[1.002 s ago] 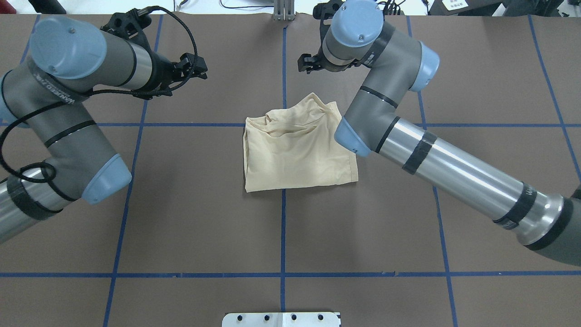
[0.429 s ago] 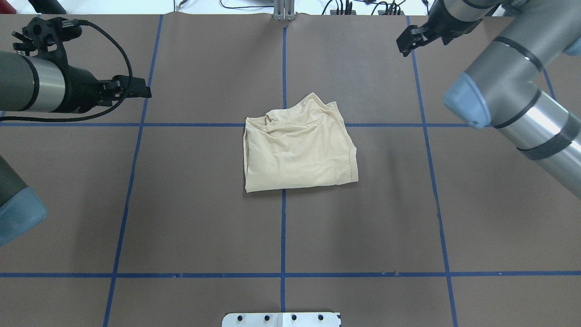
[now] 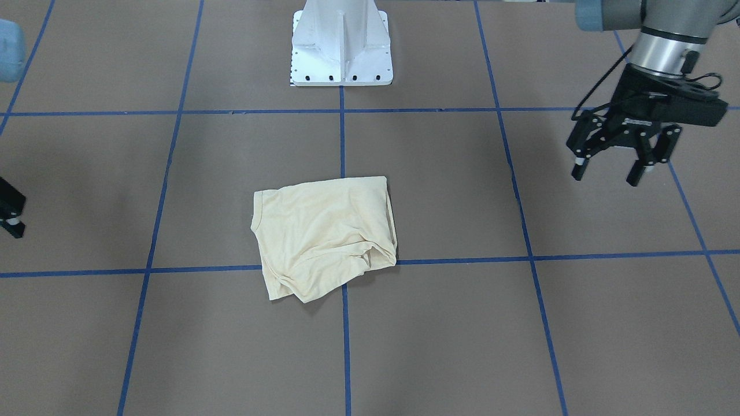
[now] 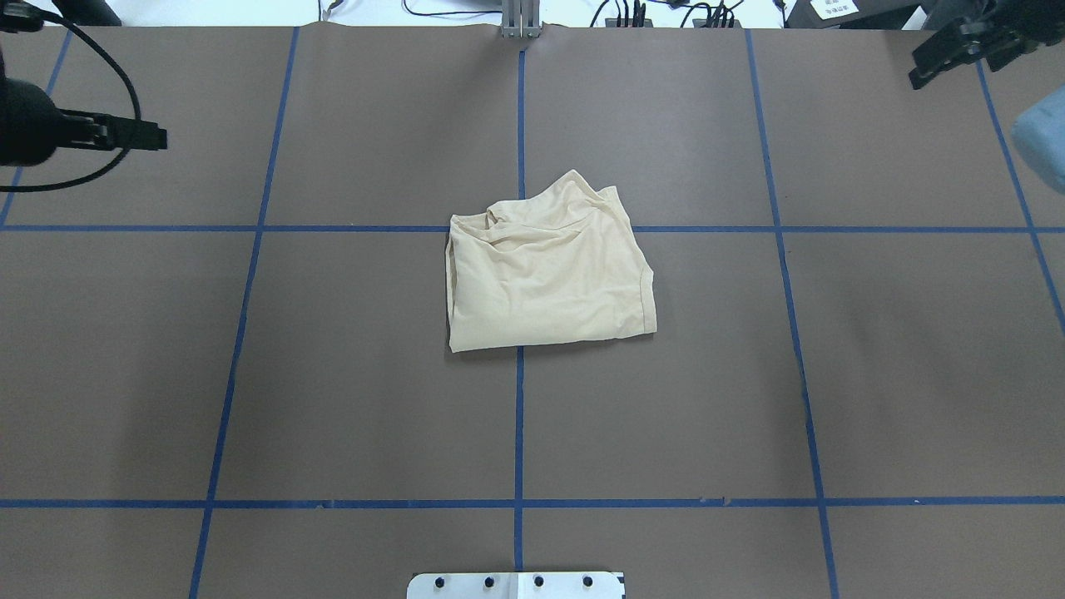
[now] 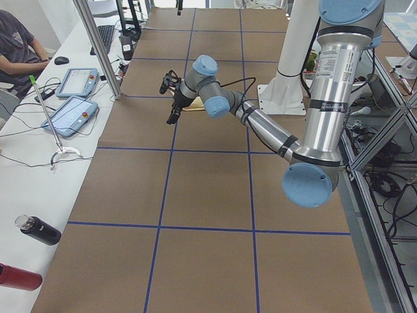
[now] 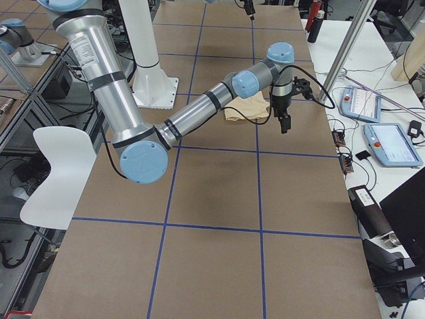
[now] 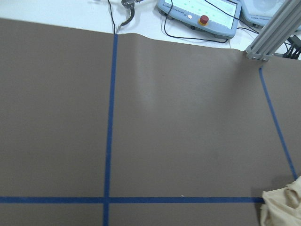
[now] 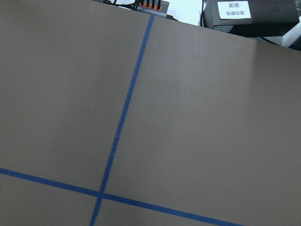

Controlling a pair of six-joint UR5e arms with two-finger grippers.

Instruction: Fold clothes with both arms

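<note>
The cream-yellow shirt (image 4: pixel 545 270) lies folded into a rough square at the table's centre, with creases bunched along its far edge. It also shows in the front-facing view (image 3: pixel 324 231) and at the lower right corner of the left wrist view (image 7: pixel 282 209). No print or label shows. My left gripper (image 3: pixel 607 172) is open and empty above the table, far out to the shirt's left, and shows at the overhead view's left edge (image 4: pixel 154 137). My right gripper (image 4: pixel 915 71) is open and empty at the far right corner, well away from the shirt.
Blue tape lines (image 4: pixel 520 416) divide the brown table cover into squares. The white pedestal base (image 3: pixel 341 46) stands at the robot's side. Control tablets (image 7: pixel 202 12) and cables lie past the far edge. A seated person (image 5: pixel 19 39) and bottles (image 5: pixel 39 229) are beside the table.
Both arms have swung outward from beside the shirt, the left to the left edge and the right to the far right corner. The shirt has not moved.
</note>
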